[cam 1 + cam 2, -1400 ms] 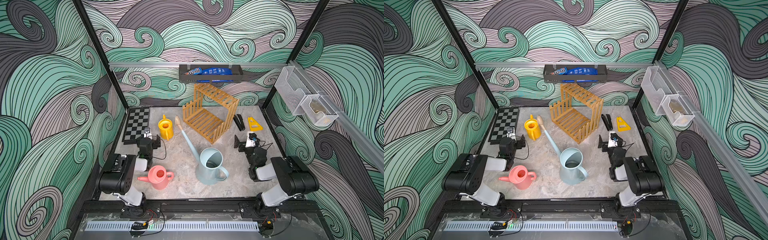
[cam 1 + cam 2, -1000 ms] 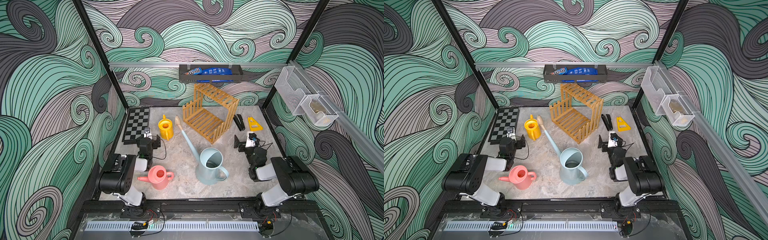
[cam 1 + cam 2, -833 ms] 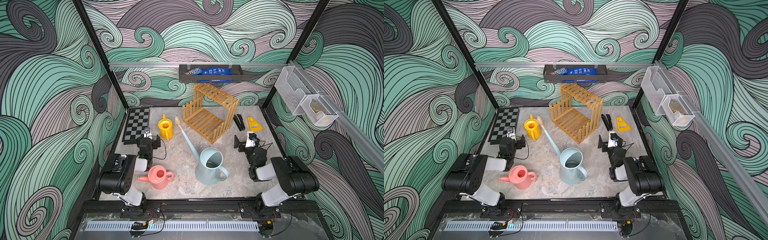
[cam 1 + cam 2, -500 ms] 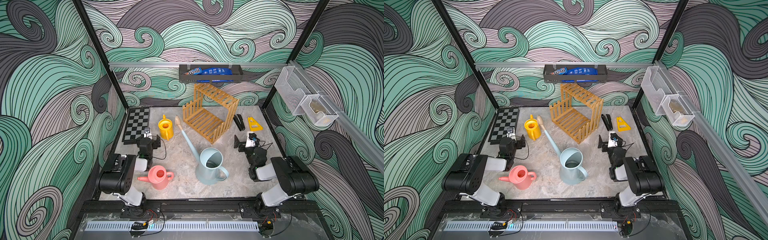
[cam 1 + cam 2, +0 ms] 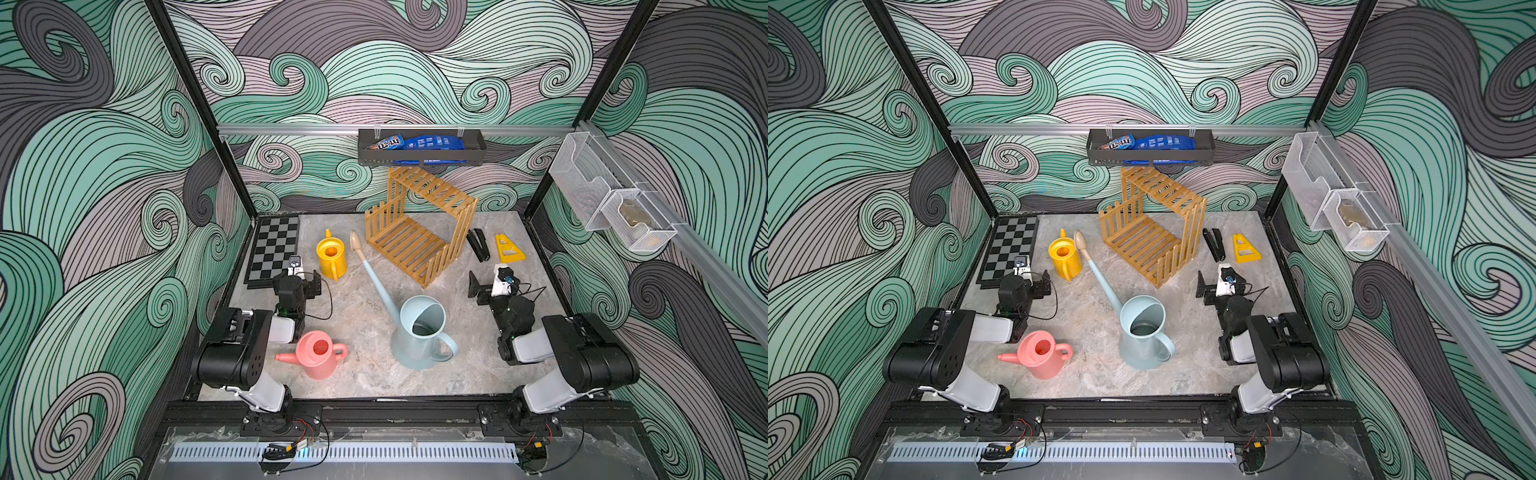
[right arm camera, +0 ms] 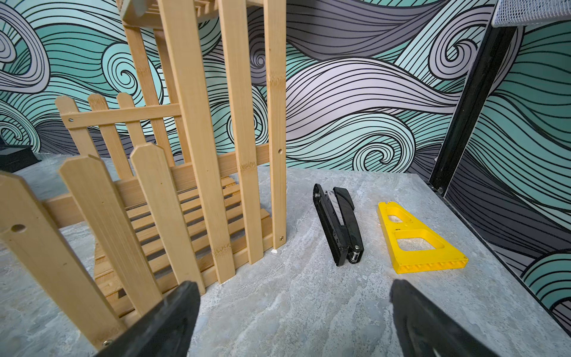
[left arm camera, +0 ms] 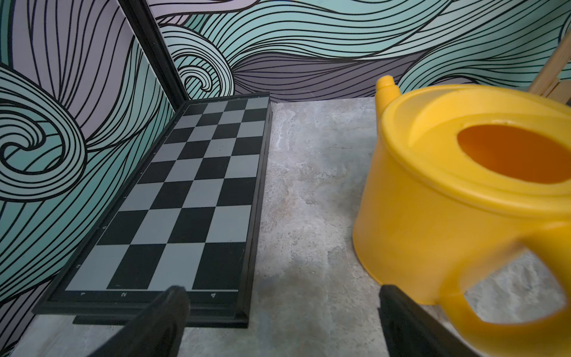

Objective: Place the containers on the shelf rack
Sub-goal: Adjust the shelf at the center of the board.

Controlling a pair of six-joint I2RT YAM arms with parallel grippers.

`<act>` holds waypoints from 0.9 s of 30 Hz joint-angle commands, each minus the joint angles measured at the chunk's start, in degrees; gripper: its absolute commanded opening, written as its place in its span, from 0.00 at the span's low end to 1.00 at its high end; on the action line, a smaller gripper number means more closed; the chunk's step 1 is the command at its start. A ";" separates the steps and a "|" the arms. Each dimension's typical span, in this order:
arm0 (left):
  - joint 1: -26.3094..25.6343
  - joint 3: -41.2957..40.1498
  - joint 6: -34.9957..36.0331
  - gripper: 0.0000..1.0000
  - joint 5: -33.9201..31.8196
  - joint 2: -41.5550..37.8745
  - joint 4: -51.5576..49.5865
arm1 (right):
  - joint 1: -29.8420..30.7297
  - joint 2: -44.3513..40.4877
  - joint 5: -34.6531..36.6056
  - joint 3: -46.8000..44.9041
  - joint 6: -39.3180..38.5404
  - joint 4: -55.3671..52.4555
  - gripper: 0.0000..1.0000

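Three watering cans stand on the grey table in both top views. The small yellow one [image 5: 331, 258] is at the back left, and the small pink one [image 5: 318, 353] is at the front left. The large pale blue one [image 5: 419, 332] is in the middle, its long spout pointing back left. The wooden shelf rack [image 5: 415, 237] stands at the back centre with nothing on it. My left gripper [image 5: 302, 279] is open just left of the yellow can [image 7: 463, 191], holding nothing. My right gripper [image 5: 494, 286] is open beside the rack [image 6: 185, 154], also holding nothing.
A chessboard [image 5: 274, 249] lies at the back left. A black stapler [image 5: 477, 245] and a yellow triangular piece [image 5: 508, 248] lie right of the rack. A black wall tray [image 5: 419, 156] of snack bags hangs above the rack. White mesh baskets [image 5: 602, 199] hang on the right wall.
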 commanded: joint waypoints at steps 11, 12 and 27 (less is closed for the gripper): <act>-0.36 20.45 1.41 0.99 7.91 -19.40 -49.62 | -0.08 -27.91 6.35 4.50 21.72 -33.53 0.99; -0.48 23.76 1.60 0.99 8.92 -19.65 -56.87 | -0.12 -30.33 7.20 5.60 25.94 -38.90 0.99; 1.98 37.81 -4.34 0.99 15.89 -26.58 -91.17 | 4.58 -33.19 -2.48 23.27 38.01 -70.08 0.99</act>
